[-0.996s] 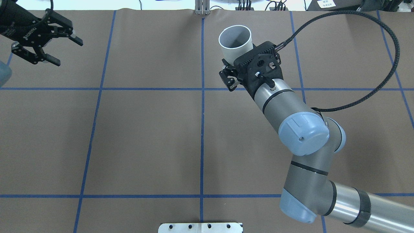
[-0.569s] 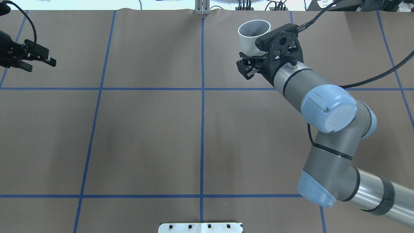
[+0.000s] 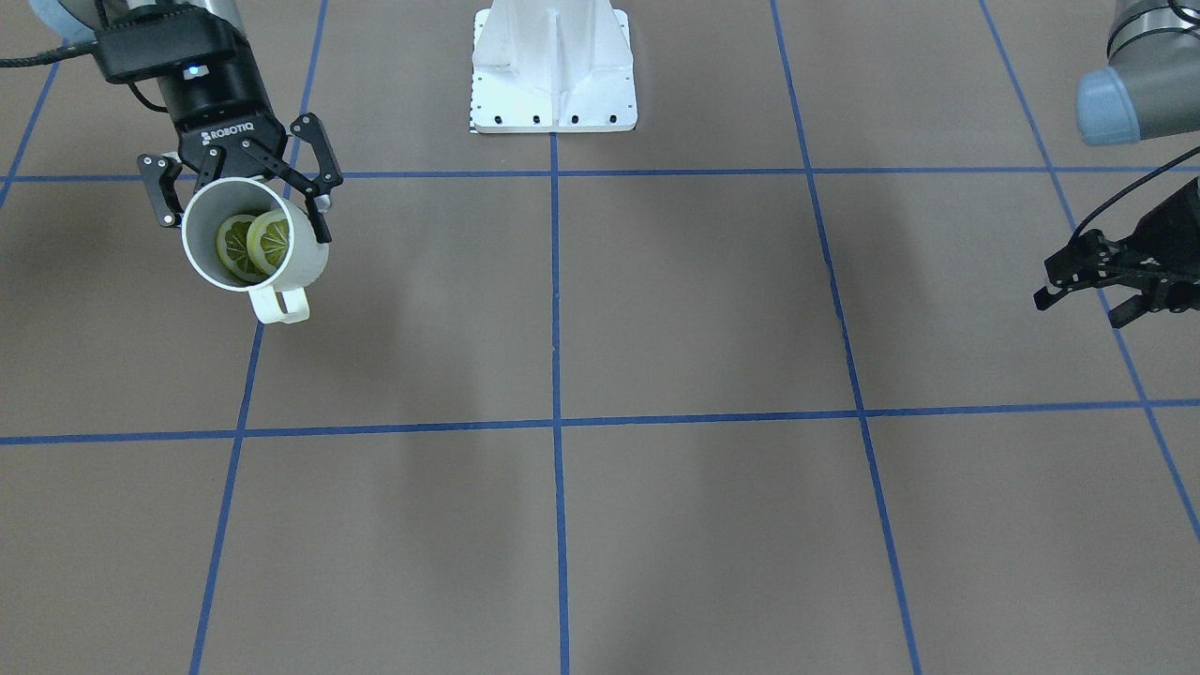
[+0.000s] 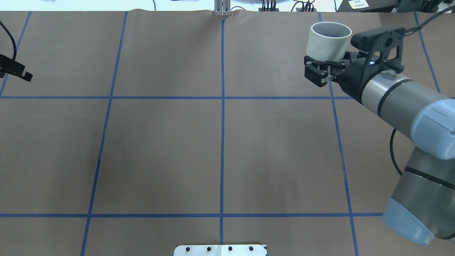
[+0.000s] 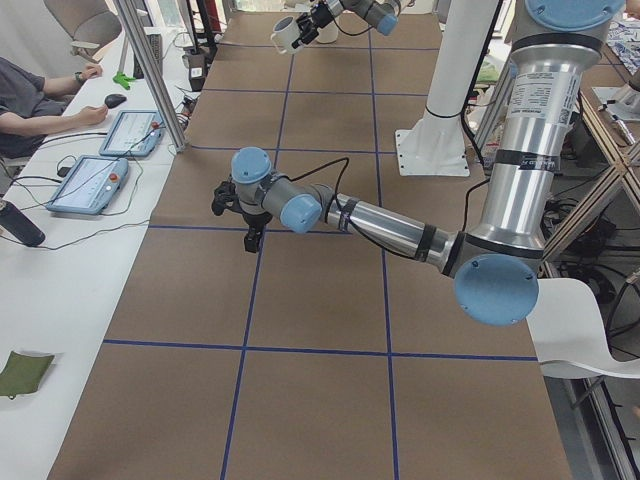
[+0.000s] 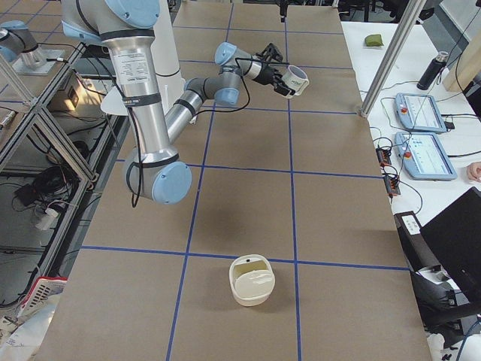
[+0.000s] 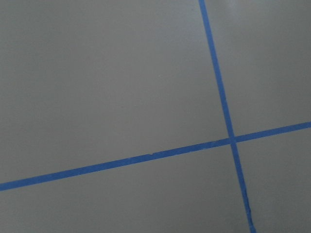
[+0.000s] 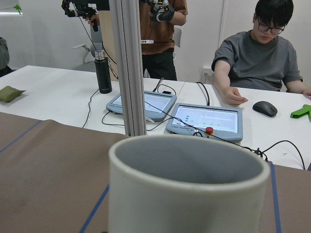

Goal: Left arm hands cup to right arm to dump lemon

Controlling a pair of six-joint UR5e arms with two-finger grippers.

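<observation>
My right gripper (image 3: pixel 246 211) is shut on the white cup (image 3: pixel 281 262), holding it in the air over the table's far right. The cup tilts in the front-facing view, handle (image 3: pixel 278 305) hanging down. Two lemon slices (image 3: pixel 251 244) lie inside it. From overhead the cup (image 4: pixel 328 41) shows its white outside and grey inside, with the right gripper (image 4: pixel 325 65) clamped on it. The right wrist view shows the cup in its lower middle. My left gripper (image 3: pixel 1078 309) stands open and empty at the far left; overhead only one fingertip (image 4: pixel 25 75) shows.
A white basket-like container (image 6: pixel 252 280) sits on the table at the robot's right end. The white mount plate (image 4: pixel 220 250) lies at the near edge. Beyond the far edge stand a metal post (image 8: pixel 129 68), tablets (image 8: pixel 206 119) and seated and standing people.
The right arm has carried the cup to the right along the table's far side. The left gripper has drawn back to the left, almost out of the overhead view.
</observation>
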